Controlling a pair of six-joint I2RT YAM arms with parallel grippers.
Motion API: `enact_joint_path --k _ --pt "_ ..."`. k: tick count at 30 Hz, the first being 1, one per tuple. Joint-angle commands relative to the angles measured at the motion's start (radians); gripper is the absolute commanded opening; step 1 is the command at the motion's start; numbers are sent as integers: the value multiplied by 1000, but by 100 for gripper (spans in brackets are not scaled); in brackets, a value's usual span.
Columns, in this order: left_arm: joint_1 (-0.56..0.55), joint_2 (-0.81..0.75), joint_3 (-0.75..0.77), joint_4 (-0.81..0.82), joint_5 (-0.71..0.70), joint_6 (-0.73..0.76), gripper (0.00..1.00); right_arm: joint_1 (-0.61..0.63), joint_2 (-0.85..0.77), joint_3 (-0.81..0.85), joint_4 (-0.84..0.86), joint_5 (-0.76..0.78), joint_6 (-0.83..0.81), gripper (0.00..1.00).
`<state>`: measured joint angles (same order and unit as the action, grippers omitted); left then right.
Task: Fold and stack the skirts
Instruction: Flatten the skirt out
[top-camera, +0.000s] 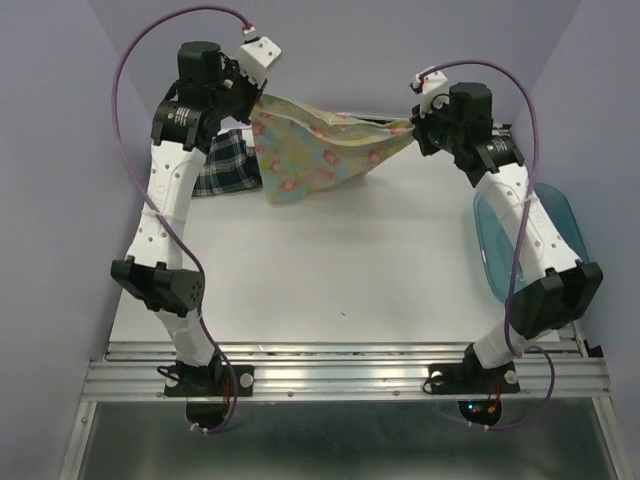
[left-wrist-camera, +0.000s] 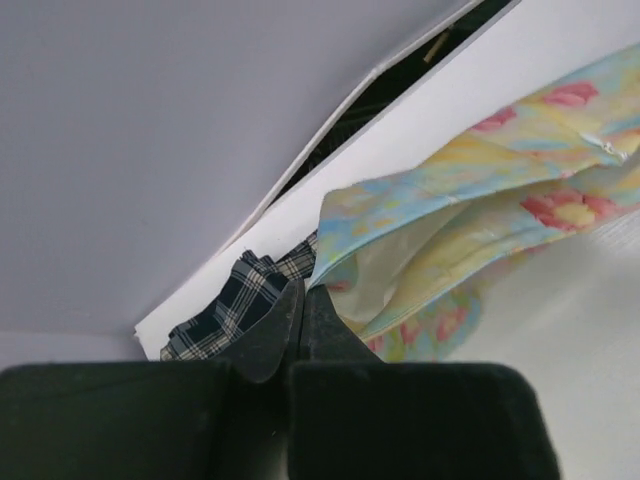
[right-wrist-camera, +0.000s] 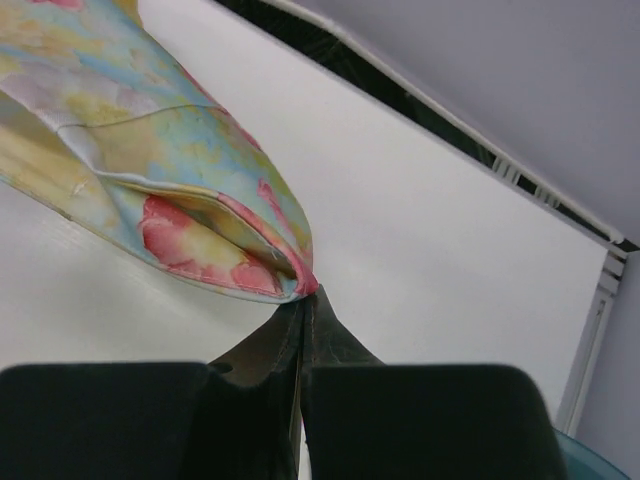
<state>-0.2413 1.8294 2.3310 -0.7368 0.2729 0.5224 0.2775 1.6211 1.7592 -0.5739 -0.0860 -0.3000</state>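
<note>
The pastel flower-print skirt (top-camera: 320, 150) hangs stretched in the air between my two grippers at the far side of the table. My left gripper (top-camera: 256, 102) is shut on its left corner; the left wrist view shows the cloth (left-wrist-camera: 470, 210) running off from the pinched fingertips (left-wrist-camera: 304, 290). My right gripper (top-camera: 413, 128) is shut on the right corner, seen close in the right wrist view (right-wrist-camera: 180, 190), with the jaws pressed together at the tip (right-wrist-camera: 304, 296). The dark plaid skirt (top-camera: 228, 165) lies on the table at the far left, partly behind my left arm; it also shows in the left wrist view (left-wrist-camera: 235, 305).
A translucent teal plastic bin (top-camera: 495, 250) sits at the table's right edge, partly under my right arm. The white table (top-camera: 330, 270) ends at a far edge (left-wrist-camera: 330, 125) against the grey walls.
</note>
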Motion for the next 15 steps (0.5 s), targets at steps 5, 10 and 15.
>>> enact_joint_path --k 5,10,15 --pt "-45 -471 -666 51 196 217 33 -12 -361 -430 13 -136 -200 36" --pt "-238 -669 -1059 17 241 186 82 -12 -565 -742 -148 -198 -347 100" --pt "-316 -713 -1168 -3 319 105 82 -12 -630 -755 -228 -225 -341 100"
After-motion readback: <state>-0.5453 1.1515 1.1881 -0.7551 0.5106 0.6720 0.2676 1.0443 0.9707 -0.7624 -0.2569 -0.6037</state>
